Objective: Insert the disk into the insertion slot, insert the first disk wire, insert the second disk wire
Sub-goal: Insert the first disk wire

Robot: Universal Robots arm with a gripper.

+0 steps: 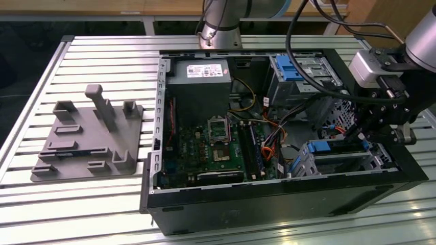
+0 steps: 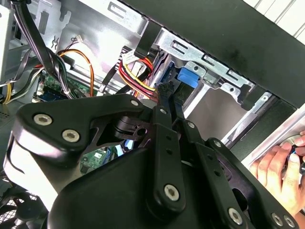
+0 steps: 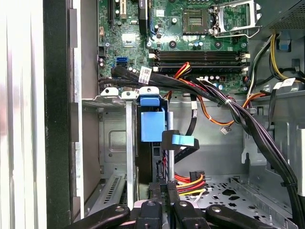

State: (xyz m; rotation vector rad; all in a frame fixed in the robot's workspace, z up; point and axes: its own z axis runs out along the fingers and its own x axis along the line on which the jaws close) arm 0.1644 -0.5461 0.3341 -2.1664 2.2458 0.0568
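- The fingers [image 2: 163, 119] of the gripper [image 1: 373, 142] stood almost closed, holding nothing visible, reaching into the computer case [image 1: 272, 203].
- The insertion slot [image 1: 305, 162] filled the case's corner on the exterior view's right, the disk [image 3: 152, 125] inside it.
- A black plug with a blue tab [image 3: 177, 140] lay just beside the disk; seating it probably called for a square, straight push.
- Loose red-yellow wires [image 3: 189, 180] and a cable bundle [image 3: 248, 129] crowded the approach.

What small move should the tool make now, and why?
Probably ease the tool slowly toward the disk's end. The disk already sits in the insertion slot, and the tool is just off its end. The red and yellow wires and the blue-tabbed cable hang close by, apparently unplugged.
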